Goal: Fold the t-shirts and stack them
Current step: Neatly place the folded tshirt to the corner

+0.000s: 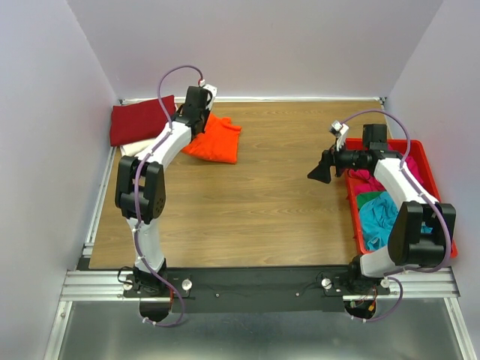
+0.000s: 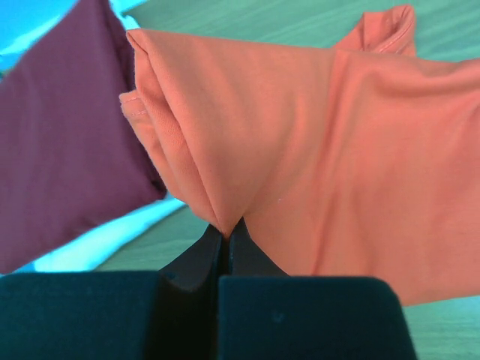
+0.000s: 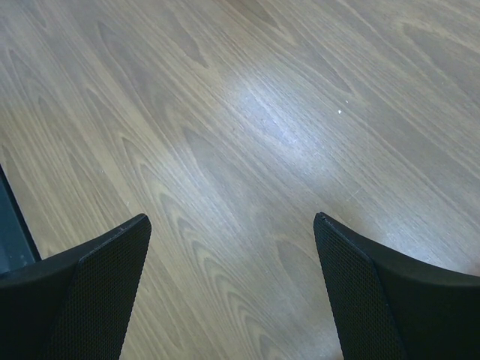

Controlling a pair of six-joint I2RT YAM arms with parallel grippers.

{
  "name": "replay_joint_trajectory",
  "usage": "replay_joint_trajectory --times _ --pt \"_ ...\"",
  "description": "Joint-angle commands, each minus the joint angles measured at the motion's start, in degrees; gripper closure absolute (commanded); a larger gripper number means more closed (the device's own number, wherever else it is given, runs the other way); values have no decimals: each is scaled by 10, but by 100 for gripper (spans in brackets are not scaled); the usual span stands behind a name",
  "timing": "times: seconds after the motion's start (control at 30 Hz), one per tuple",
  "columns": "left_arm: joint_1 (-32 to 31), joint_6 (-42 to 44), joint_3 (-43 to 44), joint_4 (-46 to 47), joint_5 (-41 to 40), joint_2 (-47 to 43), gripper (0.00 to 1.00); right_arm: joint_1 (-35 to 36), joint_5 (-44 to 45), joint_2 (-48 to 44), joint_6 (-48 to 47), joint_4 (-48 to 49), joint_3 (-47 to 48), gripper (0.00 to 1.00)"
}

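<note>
A folded bright orange t-shirt lies at the back left of the table. My left gripper is shut on a pinch of its cloth; in the left wrist view the orange shirt rises into a peak at the closed tips of the gripper. A folded dark red t-shirt lies just left of it, on top of a white t-shirt. Magenta and teal t-shirts fill the red tray. My right gripper hangs open over bare wood, holding nothing.
The red plastic tray stands at the right edge of the wooden table. Grey walls close the back and both sides. The arms' bases sit on a metal rail at the near edge.
</note>
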Motion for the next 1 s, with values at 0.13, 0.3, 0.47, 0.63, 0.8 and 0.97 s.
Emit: replay_joint_trajectory --times 0.13,0.3,0.47,0.63,0.8,0.97 --pt "21 36 33 57 -74 -9 100 -5 -17 14 -8 -17 11 5" --pt "35 54 65 67 -93 0 100 -5 -17 14 -7 -17 12 5" --pt "43 67 88 76 -99 2 100 -5 -18 16 -7 -18 12 6" --pt "48 81 108 82 -99 -1 100 -5 -20 18 -6 -19 12 5" --pt "53 91 128 81 -99 -3 100 -5 -18 20 -7 -20 13 5" --pt "60 87 144 82 -97 -10 100 -5 -18 21 -7 -21 13 6"
